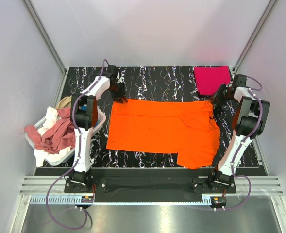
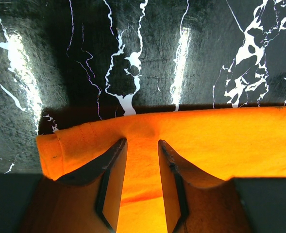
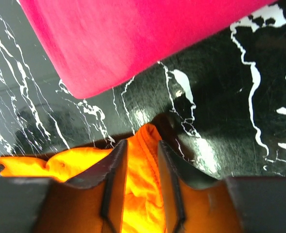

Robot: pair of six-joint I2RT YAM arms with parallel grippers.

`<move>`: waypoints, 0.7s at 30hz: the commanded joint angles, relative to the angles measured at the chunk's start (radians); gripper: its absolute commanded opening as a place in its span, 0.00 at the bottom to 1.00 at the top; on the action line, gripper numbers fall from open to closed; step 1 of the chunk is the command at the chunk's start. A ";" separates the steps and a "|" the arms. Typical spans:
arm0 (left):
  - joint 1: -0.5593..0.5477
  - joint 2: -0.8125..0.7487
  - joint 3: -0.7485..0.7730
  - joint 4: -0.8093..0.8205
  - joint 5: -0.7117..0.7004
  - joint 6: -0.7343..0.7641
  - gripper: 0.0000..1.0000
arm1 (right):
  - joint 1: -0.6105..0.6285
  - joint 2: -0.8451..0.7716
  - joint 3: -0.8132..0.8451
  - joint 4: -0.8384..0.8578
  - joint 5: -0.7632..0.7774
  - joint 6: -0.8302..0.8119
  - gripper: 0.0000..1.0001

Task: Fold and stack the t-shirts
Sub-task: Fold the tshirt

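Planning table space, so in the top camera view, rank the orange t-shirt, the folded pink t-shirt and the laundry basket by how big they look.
1. orange t-shirt, spread flat, by far the largest.
2. basket with its heap of clothes.
3. pink t-shirt, folded, the smallest.

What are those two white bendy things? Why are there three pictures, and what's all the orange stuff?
Those are two robot arms, bolted to the near edge of a table. The big picture looks down from a camera above them. The other two pictures come from small cameras on each arm's wrist, so you see its two fingers up close. An orange t-shirt lies spread on the black table. The left end effector is open over its far left corner. The right end effector is open around its far right corner. A folded pink t-shirt lies in the back right corner. A basket on the left holds more crumpled shirts.
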 commanded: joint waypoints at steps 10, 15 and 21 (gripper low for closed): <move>0.001 0.045 0.010 0.021 -0.029 0.016 0.39 | -0.005 0.036 0.039 0.003 0.000 0.001 0.29; 0.001 0.047 0.010 0.021 -0.027 0.015 0.39 | -0.005 0.047 0.045 0.005 -0.024 0.000 0.36; 0.001 0.050 0.007 0.021 -0.024 0.012 0.39 | -0.005 0.073 0.055 0.009 -0.044 0.012 0.19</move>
